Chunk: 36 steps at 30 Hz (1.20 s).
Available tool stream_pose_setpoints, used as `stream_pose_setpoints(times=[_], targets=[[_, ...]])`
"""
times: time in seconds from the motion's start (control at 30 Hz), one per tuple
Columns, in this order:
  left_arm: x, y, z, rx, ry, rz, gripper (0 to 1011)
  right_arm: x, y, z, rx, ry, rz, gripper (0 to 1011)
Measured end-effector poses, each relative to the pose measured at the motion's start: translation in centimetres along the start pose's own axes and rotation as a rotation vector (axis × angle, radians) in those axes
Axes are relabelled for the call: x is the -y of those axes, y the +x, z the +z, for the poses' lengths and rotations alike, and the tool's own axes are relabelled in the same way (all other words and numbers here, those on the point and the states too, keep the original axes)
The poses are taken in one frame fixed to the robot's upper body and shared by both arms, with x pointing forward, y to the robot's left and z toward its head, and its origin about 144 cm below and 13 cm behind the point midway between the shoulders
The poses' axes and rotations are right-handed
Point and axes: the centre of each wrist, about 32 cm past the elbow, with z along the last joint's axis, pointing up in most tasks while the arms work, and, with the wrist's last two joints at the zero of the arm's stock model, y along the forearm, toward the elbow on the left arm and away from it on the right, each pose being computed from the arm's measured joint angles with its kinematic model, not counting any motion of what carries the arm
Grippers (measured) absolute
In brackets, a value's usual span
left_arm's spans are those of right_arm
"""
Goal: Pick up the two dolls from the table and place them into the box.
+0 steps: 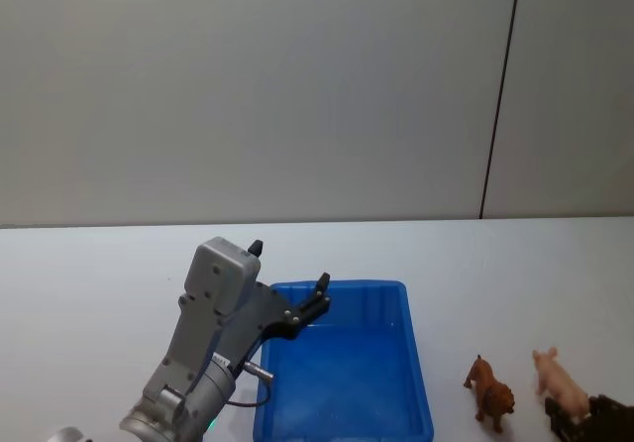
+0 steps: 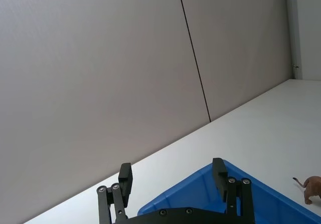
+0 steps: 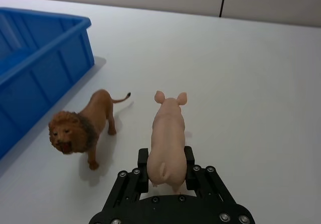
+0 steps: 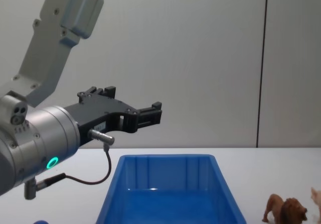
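While the right gripper (image 3: 166, 158) is down low at the near right end of the desk (image 3: 261, 83), it's clamped on the rump of the pink pig (image 3: 168, 128), with one finger against each flank. The pig stands upright on the desk, head pointing away from the robot. Just beside it on the left is the lion (image 3: 83, 126), close but not touching. It's also on its feet, mouth open, facing back toward the robot with its tail to the far side. A bit further left sits the blue box (image 3: 45, 73), near the lion but apart from it. The left gripper (image 2: 171, 169) hangs in the air over the box's far left corner, fingers spread wide with nothing between them. Plain grey wall (image 1: 297, 85) behind the lot.
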Motion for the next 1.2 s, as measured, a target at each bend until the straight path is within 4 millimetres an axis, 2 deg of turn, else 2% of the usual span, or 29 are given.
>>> stream_pose_setpoints(times=[0.3, 0.63, 0.83, 1.2], targets=[[0.0, 0.0, 0.0, 0.000, 0.000, 0.000, 1003, -0.1, 0.0, 1.7, 0.037, 0.081, 0.006, 372], [0.0, 0.0, 0.0, 0.000, 0.000, 0.000, 1003, -1.2, -0.4, 5.3, 0.074, 0.191, 0.078, 372], [0.0, 0.0, 0.0, 0.000, 0.000, 0.000, 1003, -2.7, -1.1, 7.7, 0.085, 0.230, 0.162, 372], [0.0, 0.0, 0.0, 0.000, 0.000, 0.000, 1003, -6.1, -3.1, 10.0, 0.080, 0.201, 0.309, 372]])
